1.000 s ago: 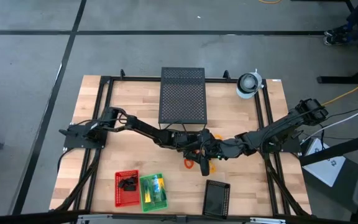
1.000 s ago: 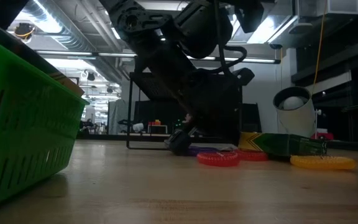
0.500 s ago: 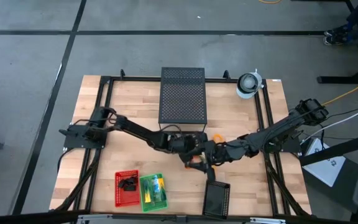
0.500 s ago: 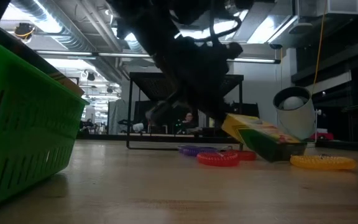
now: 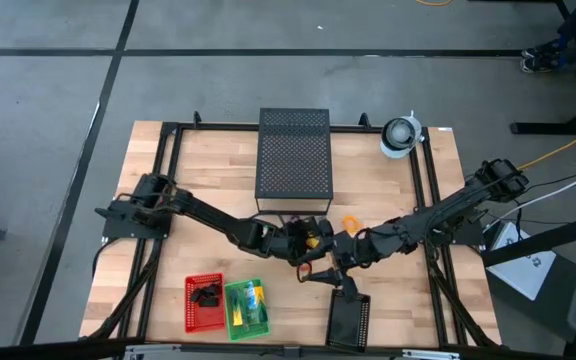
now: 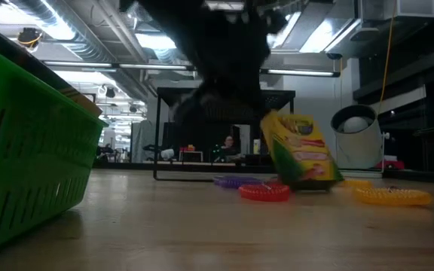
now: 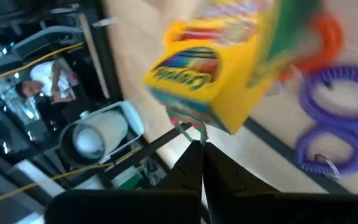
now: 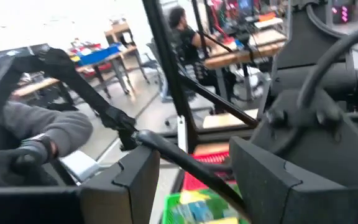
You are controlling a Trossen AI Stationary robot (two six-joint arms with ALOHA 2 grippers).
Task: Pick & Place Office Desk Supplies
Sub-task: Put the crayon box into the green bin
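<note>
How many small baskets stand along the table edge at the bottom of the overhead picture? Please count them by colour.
Red plastic mesh basket: 1
Green plastic mesh basket: 1
Black perforated basket: 1
Total: 3

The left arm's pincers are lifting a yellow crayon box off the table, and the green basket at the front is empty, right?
Not quite: the green basket already holds a crayon box, as the high view shows. The left gripper does carry the yellow crayon box off the table.

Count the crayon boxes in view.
2. The first crayon box is held tilted by the left end effector; the second crayon box lies in the green basket. More may be hidden under the arms.
</note>
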